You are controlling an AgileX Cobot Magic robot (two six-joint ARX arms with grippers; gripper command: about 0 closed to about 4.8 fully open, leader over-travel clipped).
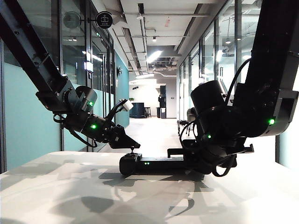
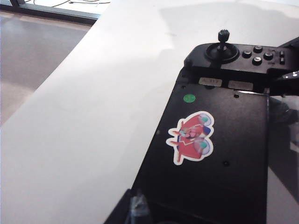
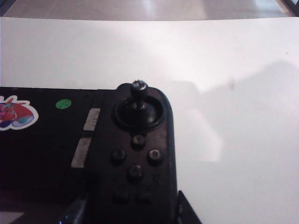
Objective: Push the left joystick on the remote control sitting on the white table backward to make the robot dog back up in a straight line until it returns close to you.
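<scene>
Left joystick, exterior-only, below left gripper; right gripper clamps remote control.

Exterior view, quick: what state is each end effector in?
Left end effector: looks closed, empty, over the left end of the remote.
Right end effector: closed on the remote's right end.

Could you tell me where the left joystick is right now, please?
In the exterior view, the left joystick stands on the remote control's left end, just below the left gripper, left of centre on the white table.
</scene>
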